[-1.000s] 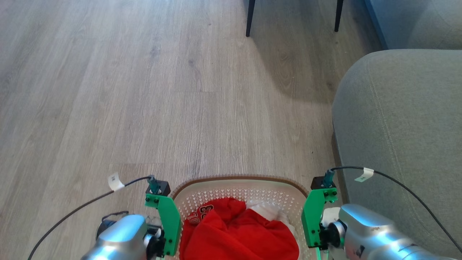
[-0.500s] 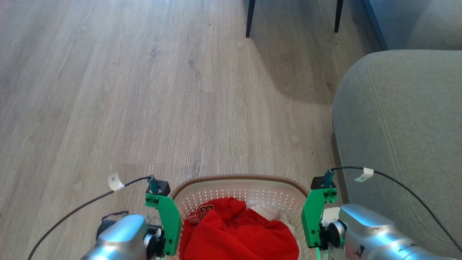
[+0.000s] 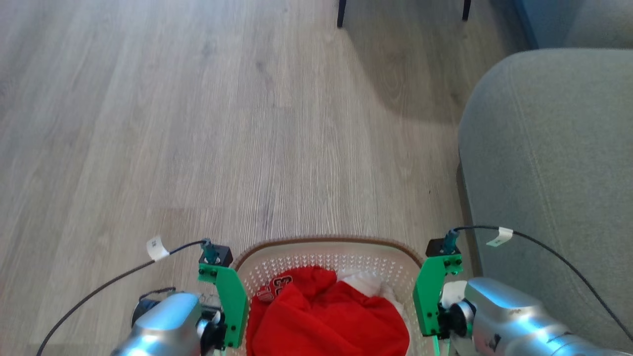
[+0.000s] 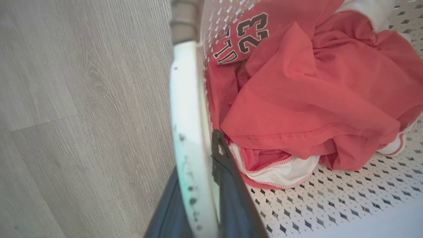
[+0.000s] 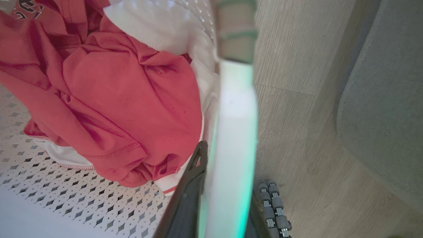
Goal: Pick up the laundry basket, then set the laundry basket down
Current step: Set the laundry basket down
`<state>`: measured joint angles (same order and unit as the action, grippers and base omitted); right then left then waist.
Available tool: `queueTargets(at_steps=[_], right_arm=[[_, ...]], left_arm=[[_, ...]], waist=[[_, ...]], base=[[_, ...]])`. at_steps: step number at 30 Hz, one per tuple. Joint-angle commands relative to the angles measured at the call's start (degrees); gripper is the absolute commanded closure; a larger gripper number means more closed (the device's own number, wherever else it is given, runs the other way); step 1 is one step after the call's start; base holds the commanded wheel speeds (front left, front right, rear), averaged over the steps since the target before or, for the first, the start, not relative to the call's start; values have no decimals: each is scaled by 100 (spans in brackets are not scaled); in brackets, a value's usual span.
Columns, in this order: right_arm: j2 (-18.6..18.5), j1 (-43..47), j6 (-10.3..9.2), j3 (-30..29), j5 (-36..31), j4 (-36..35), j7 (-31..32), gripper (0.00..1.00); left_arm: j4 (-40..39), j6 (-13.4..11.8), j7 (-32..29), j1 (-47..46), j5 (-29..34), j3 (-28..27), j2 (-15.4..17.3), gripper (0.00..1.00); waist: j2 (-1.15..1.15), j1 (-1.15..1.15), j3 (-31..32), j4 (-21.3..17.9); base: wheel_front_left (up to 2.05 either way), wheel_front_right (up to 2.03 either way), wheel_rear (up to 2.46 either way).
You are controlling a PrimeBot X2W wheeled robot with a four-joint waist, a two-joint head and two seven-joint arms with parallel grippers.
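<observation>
The laundry basket [image 3: 327,243], cream perforated plastic with a brown rim, is at the bottom centre of the head view between my two arms. It holds red clothing [image 3: 326,316] with some white fabric. In the left wrist view my left gripper [image 4: 195,188] is shut on the basket's white left handle [image 4: 188,109], one dark finger [image 4: 228,185] inside the wall. My right gripper [image 5: 224,201] is shut on the white right handle [image 5: 236,132], one finger [image 5: 191,191] inside the basket. Whether the base touches the floor is hidden.
A grey sofa [image 3: 554,173] stands close on the right, almost touching my right arm. Two dark chair legs [image 3: 341,12] show at the top edge. Open wood floor [image 3: 198,123] lies ahead and to the left. A roller wheel [image 5: 272,208] of my base sits beside the basket.
The head camera has moved: floor, sofa and chair legs sit higher in the picture than before. The basket and both arms keep nearly the same place, and both grips are unchanged.
</observation>
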<state>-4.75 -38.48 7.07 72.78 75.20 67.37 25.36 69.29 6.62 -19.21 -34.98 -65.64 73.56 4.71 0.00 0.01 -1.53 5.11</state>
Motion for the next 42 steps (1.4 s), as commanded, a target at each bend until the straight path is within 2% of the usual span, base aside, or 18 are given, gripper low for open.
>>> queueTargets(at_steps=[1, 6, 10, 14, 30, 42], right_arm=[[28, -346, 42, 9, -30, -226, -147, 100], [-124, -540, 42, 4, -49, -337, -386, 100], [-289, -768, 42, 8, -197, -439, -896, 100], [-456, -950, 42, 4, -236, -527, -1297, 100], [-828, -1441, 42, -68, -259, -531, -2329, 100], [-985, -1933, 42, -60, -304, -538, -2616, 100]], left_arm=[[-70, 87, 89, -310, 24, -23, -38, 100], [-21, 87, 218, -526, 40, -27, -104, 100], [18, 65, 436, -749, 120, -30, -149, 100], [13, -169, 1018, -1088, 309, -29, -176, 100], [-836, -672, 1682, -1776, 525, -24, -182, 100], [-1036, -915, 1951, -2327, 609, -22, -183, 100]], waist=[[0, -1, -209, -17], [0, -1, -727, -27], [0, -1, -1238, -30], [0, -1, -1887, -37], [0, -1, -3481, 35], [0, -1, -4344, 44]], base=[[0, 0, 0], [0, 0, 0], [0, 0, 0], [0, 0, 0], [0, 0, 0], [0, 0, 0]])
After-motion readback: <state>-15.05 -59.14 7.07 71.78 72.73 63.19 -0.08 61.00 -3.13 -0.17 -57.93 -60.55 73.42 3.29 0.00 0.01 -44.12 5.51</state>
